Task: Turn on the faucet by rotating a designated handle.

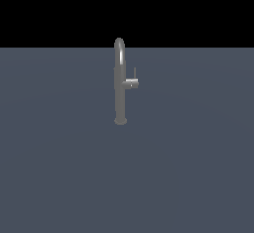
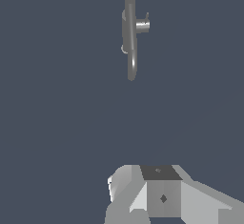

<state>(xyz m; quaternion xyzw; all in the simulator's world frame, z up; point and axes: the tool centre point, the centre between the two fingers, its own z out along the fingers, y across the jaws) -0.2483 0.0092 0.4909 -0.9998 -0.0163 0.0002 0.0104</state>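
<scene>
- faucet [image 1: 120,86] stands upright on the plain grey floor [image 1: 59,167], round base down, gooseneck arching at the top; nothing else near it.
- handle [image 1: 132,83] sticks out from the faucet column about midway up, on the exterior view's right of the column; thin rod lever points straight up off the stub, parallel to the column and just beside it.
- wrist view shows the same faucet [image 2: 129,37] from above, handle [image 2: 142,25] poking out sideways from it.
- gripper [image 2: 162,197]: only a blocky grey-white part shows at the edge of the wrist view, well apart from the faucet. Fingertips not visible, so cannot tell if the jaws are apart or together. Arm not in the exterior view at all.
- risk, my guess: long approach still needed, and the lever is thin and sits close to the column, so a slightly off line could hit the column or the spout instead of the handle.
- risk: the lever is a slim rod, so a push could slide off it, or catch the stub and turn nothing.
- risk: pushing the wrong way may just jam the handle at its stop; turning direction can't be read from these views.
- risk: if the jaws turn out to be closed, gripping is out and only a nudge would work.
- writing/brands: none readable on faucet, floor or gripper.
</scene>
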